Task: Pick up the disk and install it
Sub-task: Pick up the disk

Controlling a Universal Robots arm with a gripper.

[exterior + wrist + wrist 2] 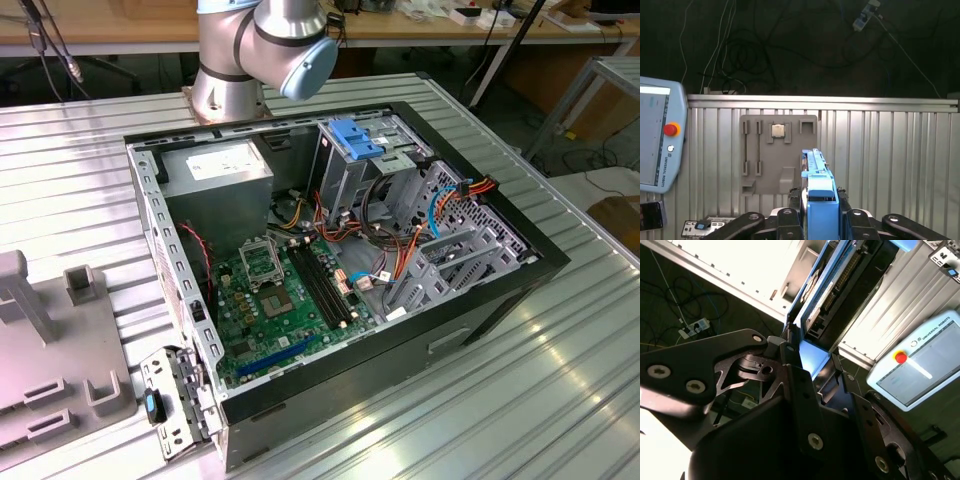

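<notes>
My gripper point(820, 216) is shut on the disk point(816, 172), a dark flat drive in a bright blue carrier. In the first wrist view it shows edge-on, with the blue end tab nearest the fingers. It hangs in the air well above the ribbed metal table point(890, 150). In the second wrist view the disk point(840, 285) sticks out from between the black fingers of the gripper point(810, 356). In the exterior view the open computer case point(500, 290) lies on the table. Its upright grey drive cage point(345, 175) carries a blue bracket on top.
A grey parts fixture point(775, 160) holding a small square chip point(778, 131) lies on the table below the disk, and also shows at the exterior view's left point(40, 350). A teach pendant point(655, 140) lies beside it. The arm's base point(250, 50) stands behind the case.
</notes>
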